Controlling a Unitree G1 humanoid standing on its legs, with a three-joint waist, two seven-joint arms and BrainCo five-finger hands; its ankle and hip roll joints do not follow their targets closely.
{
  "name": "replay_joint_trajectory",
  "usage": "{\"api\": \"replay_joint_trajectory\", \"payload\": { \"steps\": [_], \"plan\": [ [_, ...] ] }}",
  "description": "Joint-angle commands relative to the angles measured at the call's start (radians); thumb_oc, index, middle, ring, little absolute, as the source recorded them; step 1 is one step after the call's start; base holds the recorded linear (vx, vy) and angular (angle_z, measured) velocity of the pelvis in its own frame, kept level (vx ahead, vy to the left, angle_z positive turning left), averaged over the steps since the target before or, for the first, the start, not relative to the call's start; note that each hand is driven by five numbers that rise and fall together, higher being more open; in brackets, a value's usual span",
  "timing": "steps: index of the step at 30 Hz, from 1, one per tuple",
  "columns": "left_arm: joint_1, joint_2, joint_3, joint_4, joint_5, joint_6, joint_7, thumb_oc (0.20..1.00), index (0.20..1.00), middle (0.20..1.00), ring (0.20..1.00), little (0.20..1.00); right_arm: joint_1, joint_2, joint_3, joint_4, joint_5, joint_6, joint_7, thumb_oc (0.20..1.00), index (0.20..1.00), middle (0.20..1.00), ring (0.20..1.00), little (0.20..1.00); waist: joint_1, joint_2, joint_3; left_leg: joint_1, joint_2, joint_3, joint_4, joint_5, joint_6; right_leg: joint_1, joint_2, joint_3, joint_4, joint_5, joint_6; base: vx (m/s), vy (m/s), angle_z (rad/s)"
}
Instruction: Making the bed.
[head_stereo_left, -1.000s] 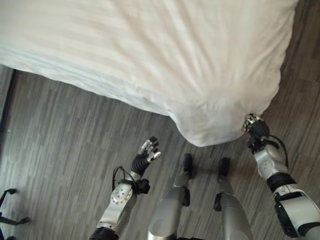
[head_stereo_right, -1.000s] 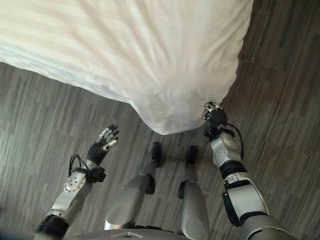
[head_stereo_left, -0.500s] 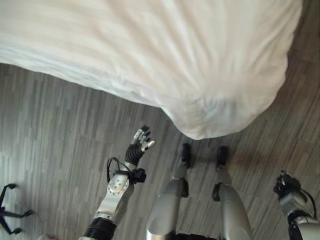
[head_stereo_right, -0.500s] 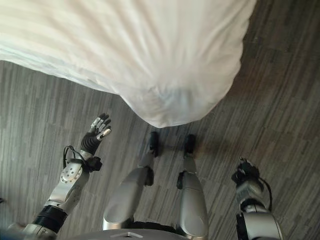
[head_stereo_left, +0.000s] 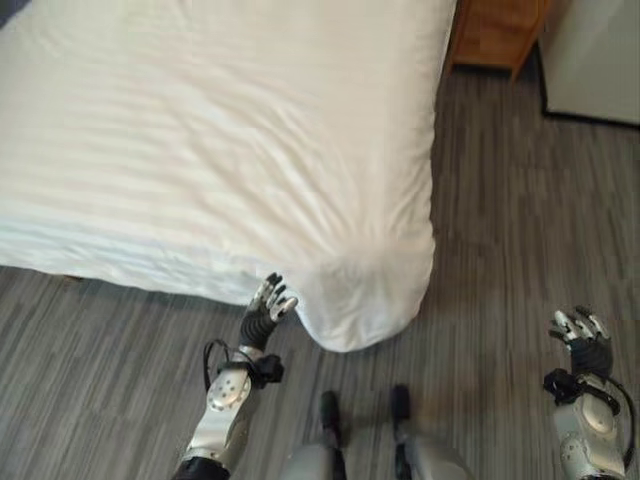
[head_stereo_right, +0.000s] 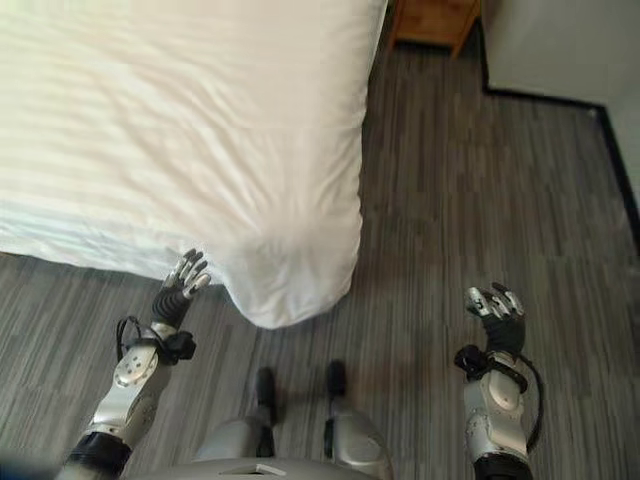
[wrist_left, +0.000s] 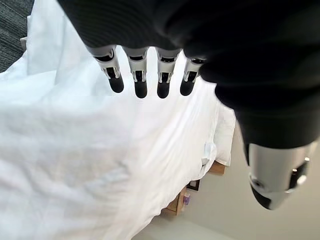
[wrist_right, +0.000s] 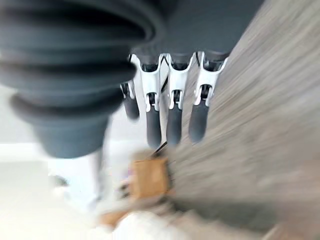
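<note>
Both robot hands splayed wide, holding nothing: left robot hand (head_stereo_left: 268, 306) beside the duvet (head_stereo_left: 220, 150) corner, right robot hand (head_stereo_left: 583, 338) well apart over floor (head_stereo_left: 510, 230), so a one-handed tug likely skews the corner.

- No text, label, number or sign can be read anywhere.
- The white bed cover (head_stereo_left: 220, 150) is plain — faint woven stripes, no print.
- The wooden nightstand (head_stereo_left: 495, 35) beside the bed's far corner shows bare wood — no lettering.
</note>
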Motion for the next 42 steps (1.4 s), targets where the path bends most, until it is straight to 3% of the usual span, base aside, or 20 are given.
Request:
{"api": "replay_joint_trajectory", "payload": {
  "steps": [1, 6, 8, 9, 10, 12, 13, 15, 16, 21, 24, 25, 26, 27, 28, 29, 30, 32, 35, 42],
  "plan": [
    [-0.023, 0.0, 0.032, 0.033, 0.053, -0.015, -0.03, 1.0, 1.0, 1.0, 1.0, 1.0, 0.001, -0.014, 0.024, -0.026, -0.078, -0.007, 0.04, 1.0, 1.0, 1.0, 1.0, 1.0, 0.023, -0.015, -0.061, 0.026, -0.054, -0.061, 0.012, -0.012, 0.037, 0.005, 0.0, -0.008, 0.104, -0.062, 0.005, 0.05, 0.012, 0.07],
    [0.041, -0.015, 0.048, 0.008, 0.067, -0.002, -0.046, 1.0, 1.0, 1.0, 1.0, 1.0, 0.056, 0.015, 0.07, -0.06, -0.108, 0.015, 0.072, 1.0, 1.0, 1.0, 1.0, 1.0, 0.026, -0.022, -0.103, 0.067, -0.06, -0.064, 0.011, -0.027, 0.045, 0.046, -0.005, -0.018, 0.112, -0.071, 0.008, 0.02, 0.032, 0.13],
    [0.067, -0.01, 0.062, 0.004, 0.076, -0.006, -0.046, 1.0, 1.0, 1.0, 1.0, 1.0, 0.074, 0.018, 0.077, -0.094, -0.112, 0.015, 0.085, 1.0, 1.0, 1.0, 1.0, 1.0, 0.025, -0.019, -0.086, 0.067, -0.055, -0.046, 0.011, -0.028, 0.049, 0.027, -0.005, -0.02, 0.143, -0.066, 0.013, -0.16, 0.038, -0.08],
    [0.052, 0.009, 0.069, 0.024, 0.098, -0.011, -0.047, 1.0, 1.0, 1.0, 1.0, 1.0, 0.092, 0.016, 0.08, -0.132, -0.106, 0.009, 0.099, 1.0, 1.0, 1.0, 1.0, 1.0, 0.003, -0.005, -0.045, 0.05, -0.039, -0.029, 0.011, -0.005, 0.053, -0.053, 0.021, 0.006, 0.273, -0.083, 0.024, -0.23, 0.012, -0.37],
    [0.047, 0.018, 0.073, 0.025, 0.111, -0.012, -0.041, 1.0, 1.0, 1.0, 1.0, 1.0, 0.098, 0.014, 0.085, -0.139, -0.109, 0.009, 0.103, 1.0, 1.0, 1.0, 1.0, 1.0, 0.0, -0.001, -0.034, 0.045, -0.031, -0.023, 0.011, 0.001, 0.052, -0.065, 0.016, 0.002, 0.297, -0.09, 0.029, -0.3, -0.024, -0.45],
    [0.032, 0.035, 0.079, 0.031, 0.13, -0.017, -0.032, 1.0, 1.0, 1.0, 1.0, 1.0, 0.103, 0.018, 0.09, -0.144, -0.117, 0.014, 0.099, 1.0, 1.0, 1.0, 1.0, 1.0, 0.018, 0.02, -0.026, 0.039, 0.0, 0.01, 0.012, 0.008, 0.05, -0.068, -0.064, -0.073, 0.343, -0.107, 0.025, -0.15, -0.074, -0.42],
    [0.031, 0.035, 0.078, 0.032, 0.13, -0.017, -0.032, 1.0, 1.0, 1.0, 1.0, 1.0, 0.103, 0.018, 0.09, -0.144, -0.118, 0.014, 0.098, 1.0, 1.0, 1.0, 1.0, 1.0, 0.017, 0.019, -0.025, 0.041, -0.001, 0.01, 0.012, 0.007, 0.05, -0.068, -0.066, -0.073, 0.347, -0.11, 0.025, -0.1, -0.095, -0.7],
    [-0.009, 0.029, 0.072, 0.038, 0.083, -0.026, -0.026, 1.0, 1.0, 1.0, 1.0, 1.0, 0.086, 0.028, 0.086, -0.144, -0.138, 0.013, 0.062, 1.0, 1.0, 1.0, 1.0, 1.0, 0.03, 0.015, -0.033, 0.035, 0.025, 0.038, 0.014, 0.011, 0.035, -0.027, -0.17, -0.109, 0.322, -0.058, 0.041, -0.17, -0.247, -0.78],
    [-0.016, 0.024, 0.068, 0.04, 0.075, -0.029, -0.021, 1.0, 1.0, 1.0, 1.0, 1.0, 0.08, 0.028, 0.089, -0.147, -0.14, 0.014, 0.057, 1.0, 1.0, 1.0, 1.0, 1.0, 0.031, 0.009, -0.042, 0.027, 0.032, 0.047, 0.017, 0.015, 0.029, -0.011, -0.185, -0.103, 0.304, -0.046, 0.05, -0.13, -0.22, -0.5],
    [-0.029, 0.006, 0.059, 0.061, 0.054, -0.038, 0.0, 1.0, 1.0, 1.0, 1.0, 1.0, 0.052, 0.019, 0.124, -0.179, -0.137, 0.008, 0.053, 1.0, 1.0, 1.0, 1.0, 1.0, 0.045, -0.015, -0.058, -0.01, 0.089, 0.075, 0.027, 0.069, -0.025, 0.056, -0.148, -0.08, 0.126, -0.069, 0.063, -0.17, -0.308, -0.35],
    [-0.038, -0.039, 0.047, 0.105, 0.017, -0.036, 0.006, 1.0, 1.0, 1.0, 1.0, 1.0, 0.035, -0.035, 0.155, -0.242, -0.143, -0.004, 0.071, 1.0, 1.0, 1.0, 1.0, 1.0, 0.044, -0.015, -0.034, -0.061, 0.164, 0.045, 0.123, 0.11, -0.067, 0.089, -0.084, -0.08, 0.1, -0.09, 0.024, -0.2, -0.427, -0.22],
    [-0.04, -0.052, 0.038, 0.103, 0.013, -0.036, 0.01, 1.0, 1.0, 1.0, 1.0, 1.0, 0.019, -0.053, 0.167, -0.241, -0.149, -0.002, 0.077, 1.0, 1.0, 1.0, 1.0, 1.0, 0.06, -0.02, -0.01, -0.076, 0.132, -0.062, 0.187, 0.096, -0.063, 0.092, -0.077, -0.063, 0.099, -0.088, 0.013, -0.16, -0.291, 0.13],
    [-0.04, -0.052, 0.039, 0.103, 0.013, -0.036, 0.01, 1.0, 1.0, 1.0, 1.0, 1.0, 0.018, -0.053, 0.166, -0.24, -0.149, -0.002, 0.078, 1.0, 1.0, 1.0, 1.0, 1.0, 0.058, -0.02, -0.011, -0.08, 0.131, -0.064, 0.188, 0.097, -0.062, 0.09, -0.077, -0.065, 0.098, -0.086, 0.012, -0.11, -0.188, -0.22],
    [-0.041, -0.063, 0.027, 0.095, 0.016, -0.037, 0.011, 1.0, 1.0, 1.0, 1.0, 1.0, -0.002, -0.069, 0.182, -0.229, -0.158, -0.001, 0.077, 1.0, 1.0, 1.0, 1.0, 1.0, 0.072, -0.032, 0.0, -0.092, 0.056, -0.176, 0.249, 0.062, -0.055, 0.085, -0.071, -0.036, 0.095, -0.079, 0.002, -0.07, -0.246, -0.54],
    [-0.04, -0.068, 0.017, 0.081, 0.007, -0.033, -0.01, 1.0, 1.0, 1.0, 1.0, 1.0, 0.001, -0.072, 0.187, -0.228, -0.148, 0.005, 0.096, 1.0, 1.0, 1.0, 1.0, 1.0, 0.071, -0.049, -0.006, -0.086, -0.002, -0.189, 0.253, 0.007, -0.032, 0.088, -0.058, -0.013, 0.071, -0.062, 0.0, -0.07, -0.245, -0.58],
    [-0.04, -0.068, 0.017, 0.081, 0.006, -0.033, -0.01, 1.0, 1.0, 1.0, 1.0, 1.0, 0.001, -0.072, 0.187, -0.228, -0.148, 0.005, 0.097, 1.0, 1.0, 1.0, 1.0, 1.0, 0.073, -0.049, -0.005, -0.084, -0.002, -0.187, 0.254, 0.005, -0.031, 0.09, -0.058, -0.011, 0.07, -0.062, 0.0, -0.07, -0.229, -0.5],
    [-0.022, -0.069, 0.012, 0.062, 0.013, -0.028, -0.035, 1.0, 1.0, 1.0, 1.0, 1.0, 0.017, -0.073, 0.183, -0.224, -0.143, 0.013, 0.125, 1.0, 1.0, 1.0, 1.0, 1.0, 0.077, -0.056, -0.018, -0.077, -0.052, -0.144, 0.259, -0.034, 0.006, 0.088, -0.039, 0.004, 0.062, -0.053, -0.001, -0.05, -0.104, -0.3],
    [-0.004, -0.071, 0.012, 0.05, 0.02, -0.024, -0.039, 1.0, 1.0, 1.0, 1.0, 1.0, 0.032, -0.065, 0.183, -0.225, -0.16, 0.015, 0.127, 1.0, 1.0, 1.0, 1.0, 1.0, 0.085, -0.053, -0.025, -0.073, -0.101, -0.138, 0.27, -0.051, 0.032, 0.076, -0.021, 0.02, 0.073, -0.051, -0.005, -0.05, -0.082, -0.27],
    [0.001, -0.075, -0.006, 0.057, 0.02, -0.014, -0.046, 1.0, 1.0, 1.0, 1.0, 1.0, 0.051, -0.037, 0.188, -0.238, -0.148, 0.017, 0.135, 1.0, 1.0, 1.0, 1.0, 1.0, 0.072, -0.029, -0.042, -0.014, -0.097, -0.133, 0.181, -0.043, 0.059, 0.06, 0.011, 0.023, 0.086, -0.055, -0.006, -0.02, 0.034, -0.21],
    [0.007, -0.04, -0.02, 0.029, 0.06, -0.009, -0.056, 1.0, 1.0, 1.0, 1.0, 1.0, 0.091, -0.013, 0.212, -0.238, -0.101, 0.035, 0.18, 1.0, 1.0, 1.0, 1.0, 1.0, 0.052, -0.028, -0.089, 0.039, -0.106, -0.171, 0.067, -0.006, 0.067, 0.079, 0.019, 0.013, 0.079, -0.073, -0.014, 0.03, 0.03, 0.03]
  ]
}}
